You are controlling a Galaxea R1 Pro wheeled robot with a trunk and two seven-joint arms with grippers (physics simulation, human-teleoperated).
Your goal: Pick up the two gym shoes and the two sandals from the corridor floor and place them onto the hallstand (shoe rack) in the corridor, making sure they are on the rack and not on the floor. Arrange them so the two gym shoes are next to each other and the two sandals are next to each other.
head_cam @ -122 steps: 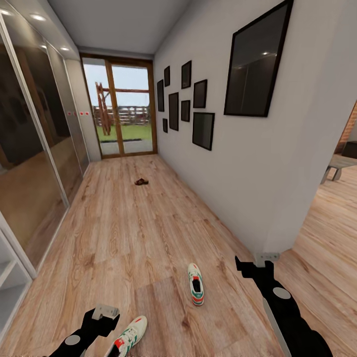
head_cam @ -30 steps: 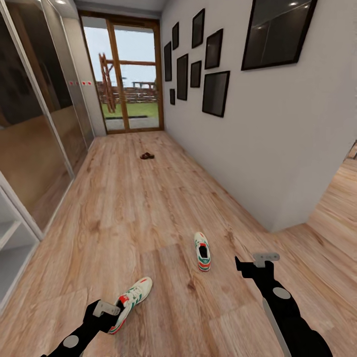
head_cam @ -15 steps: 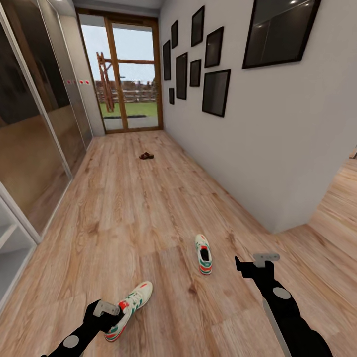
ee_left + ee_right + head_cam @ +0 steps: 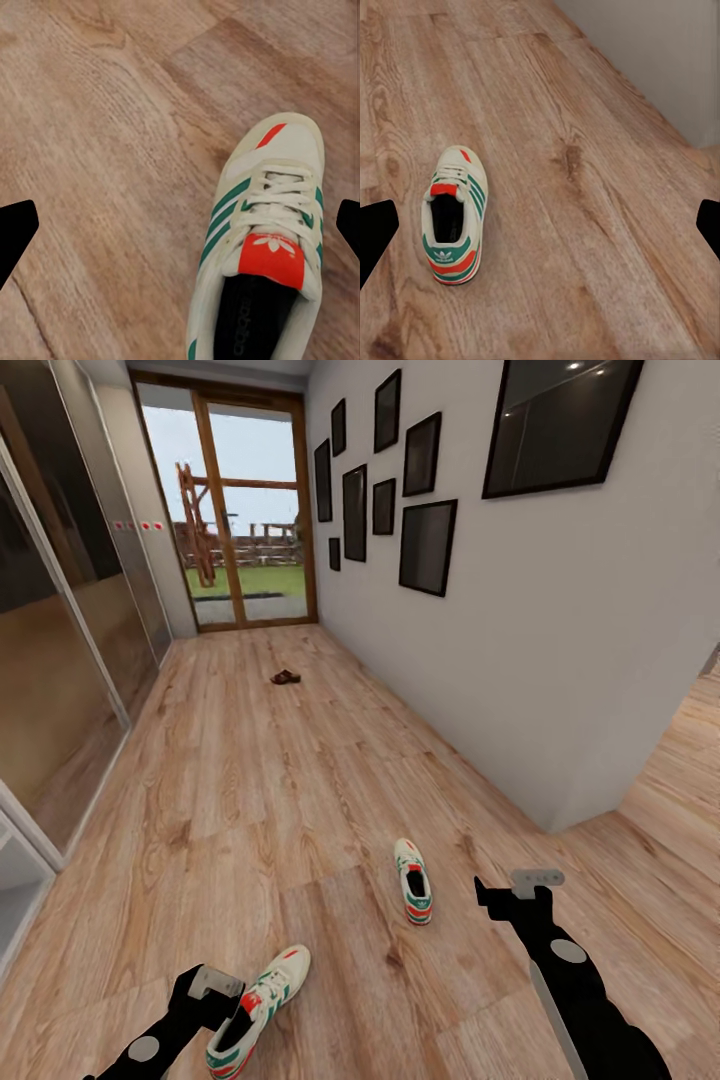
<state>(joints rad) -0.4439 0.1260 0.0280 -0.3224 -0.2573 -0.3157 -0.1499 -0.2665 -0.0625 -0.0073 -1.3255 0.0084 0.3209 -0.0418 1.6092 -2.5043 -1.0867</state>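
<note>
Corridor: wood-grain plank corridor floor [image 4: 250, 780] runs from the robot to a glazed door [image 4: 235, 510] at 12 o'clock; a white wall [image 4: 560, 640] with dark picture frames [image 4: 427, 546] stands along the 1 to 3 o'clock side, mirrored sliding panels [image 4: 50, 660] along the 9 to 11 o'clock side.
Near gym shoe: white with green stripes, lying flat on the floor at 7 o'clock [image 4: 258, 1010], toe pointing toward 1 o'clock, just beside the left gripper.
Second gym shoe: flat on the floor at about 5 o'clock [image 4: 412, 880], heel toward the robot, well apart from the first.
Writing: the left wrist view shows a white trefoil logo on the red tongue of the near gym shoe [image 4: 259, 247] and "adidas" lettering on its dark insole; the right wrist view shows a small white trefoil logo on the green heel of the second gym shoe [image 4: 452, 214], with "adidas" lettering.
Sandals: small dark brown shape far down the corridor at 12 o'clock [image 4: 285, 677]; I cannot tell if it is one or two.
Left gripper: low at 7 o'clock [image 4: 213, 992], fingers spread wide apart, nothing between them.
Right gripper: at 5 o'clock [image 4: 513, 887], fingers spread wide, holding nothing, just right of the second gym shoe.
Hallstand: a pale shelf edge [image 4: 15, 880] shows at 9 o'clock.
Open room: bare planks lie between the shoes and the sandals; the wall ends at a corner [image 4: 560, 825] at 3 o'clock, with more floor beyond.
</note>
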